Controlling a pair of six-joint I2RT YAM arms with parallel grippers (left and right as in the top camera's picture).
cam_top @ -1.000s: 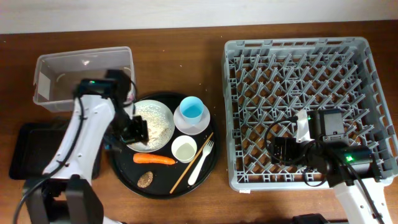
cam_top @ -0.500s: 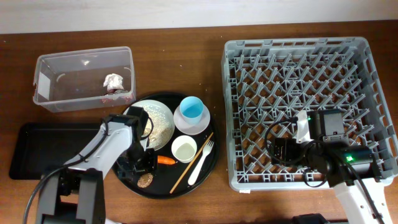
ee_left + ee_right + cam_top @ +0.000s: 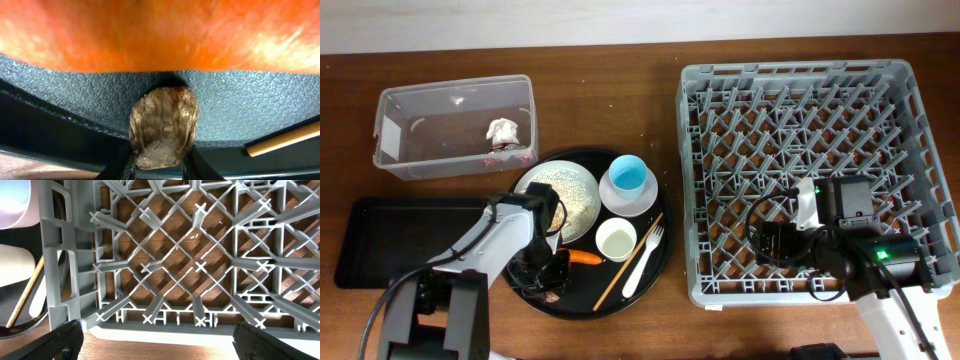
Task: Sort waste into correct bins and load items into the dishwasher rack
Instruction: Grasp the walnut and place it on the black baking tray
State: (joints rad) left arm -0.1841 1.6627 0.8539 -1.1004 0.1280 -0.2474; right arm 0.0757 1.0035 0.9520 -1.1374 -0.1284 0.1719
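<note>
My left gripper is low over the front of the round black tray. In the left wrist view its fingers are shut on a brown crumpled lump. The orange carrot piece lies just beyond the lump and fills the top of that view. The white plate holds beige shredded scraps. The paper wad lies in the clear tub. My right gripper is open and empty over the front of the grey rack, also in the right wrist view.
The round tray also carries a light blue cup in a white bowl, a small white cup, a white fork and a chopstick. The shallow black tray lies front left.
My left arm has swung from the clear tub and plate toward the tray's front and come down over the brown lump. The paper wad now shows in the tub. The right arm has not moved.
</note>
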